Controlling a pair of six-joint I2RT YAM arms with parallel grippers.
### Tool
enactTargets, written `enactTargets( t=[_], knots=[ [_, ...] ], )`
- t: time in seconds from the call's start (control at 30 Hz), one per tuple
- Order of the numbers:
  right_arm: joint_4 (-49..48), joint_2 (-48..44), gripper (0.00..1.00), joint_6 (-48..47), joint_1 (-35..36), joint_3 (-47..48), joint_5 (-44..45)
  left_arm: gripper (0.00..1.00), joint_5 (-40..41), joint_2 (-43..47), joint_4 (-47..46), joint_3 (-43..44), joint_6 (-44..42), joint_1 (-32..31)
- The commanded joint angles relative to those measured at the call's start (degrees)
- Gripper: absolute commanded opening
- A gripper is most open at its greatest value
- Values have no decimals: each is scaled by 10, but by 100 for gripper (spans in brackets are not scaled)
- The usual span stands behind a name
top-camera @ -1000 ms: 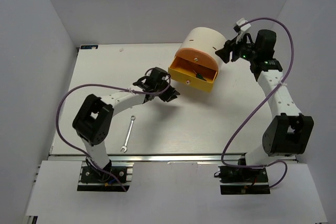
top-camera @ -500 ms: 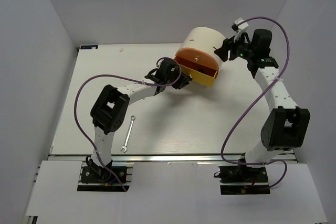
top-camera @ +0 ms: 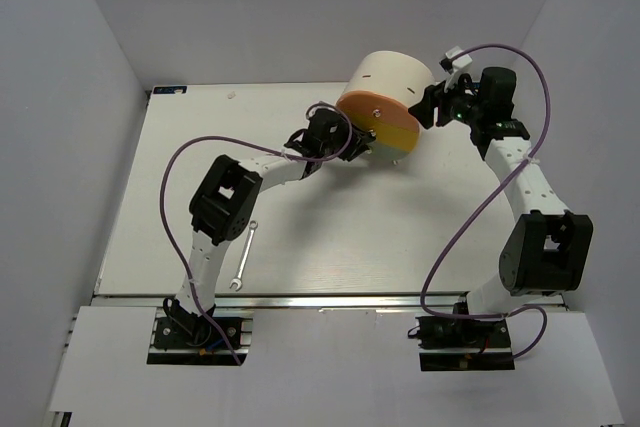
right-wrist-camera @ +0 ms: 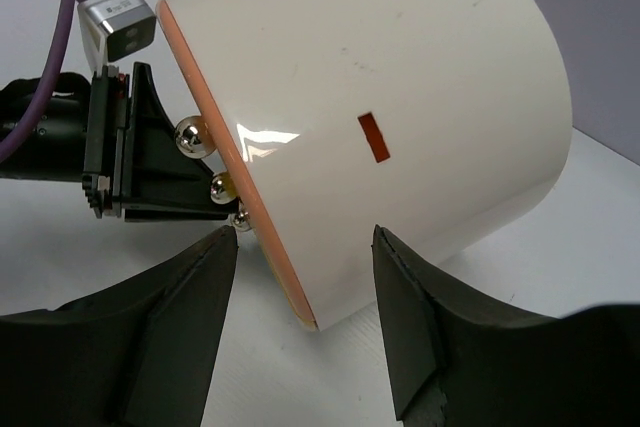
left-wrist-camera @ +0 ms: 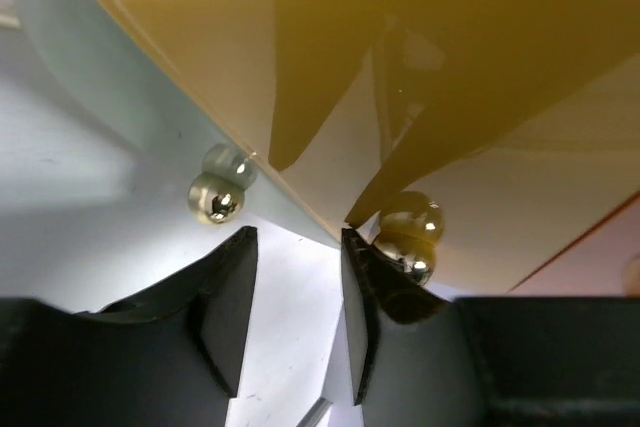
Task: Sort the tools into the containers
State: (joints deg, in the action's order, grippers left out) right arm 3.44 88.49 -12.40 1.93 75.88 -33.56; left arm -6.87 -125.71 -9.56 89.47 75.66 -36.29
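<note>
The cream drum cabinet (top-camera: 390, 72) lies on its side at the back of the table, its orange and yellow drawer fronts (top-camera: 380, 122) flush with the body. My left gripper (top-camera: 360, 141) is open and empty against those fronts. In the left wrist view my left gripper (left-wrist-camera: 298, 247) faces the yellow front (left-wrist-camera: 420, 67), and its right finger (left-wrist-camera: 365, 287) touches a brass knob (left-wrist-camera: 408, 237). A second knob (left-wrist-camera: 216, 197) sits on the pale grey-blue front. My right gripper (top-camera: 430, 107) is open, and in its own view (right-wrist-camera: 305, 232) straddles the cabinet's lower edge (right-wrist-camera: 400, 97). A silver wrench (top-camera: 245, 255) lies near the left arm. No screwdrivers show.
Purple cables loop from both arms over the table. The white table (top-camera: 330, 237) ends at a metal rail at the front. Grey walls close in left, right and behind the cabinet.
My left gripper has moved right and back against the open yellow drawer, and the drawer has slid shut into the cabinet. My right gripper has stayed beside the cabinet.
</note>
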Motion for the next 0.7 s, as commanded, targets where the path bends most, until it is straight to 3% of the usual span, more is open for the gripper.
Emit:
enactTargets(
  t=[0.0,0.2,0.37,0.67],
  knots=[
    [-11,-26,62,-5,-2,-12,3,46,-8,10,-59,28,1,10],
    [-9,-36,62,-6,-2,-28,4,29,-52,6,-78,-4,3,24],
    [-8,-41,62,-7,-2,-35,7,46,-84,-1,-86,-20,-11,25],
    [-10,-46,62,-7,-2,-40,6,47,-103,-30,-36,18,-44,25]
  ],
)
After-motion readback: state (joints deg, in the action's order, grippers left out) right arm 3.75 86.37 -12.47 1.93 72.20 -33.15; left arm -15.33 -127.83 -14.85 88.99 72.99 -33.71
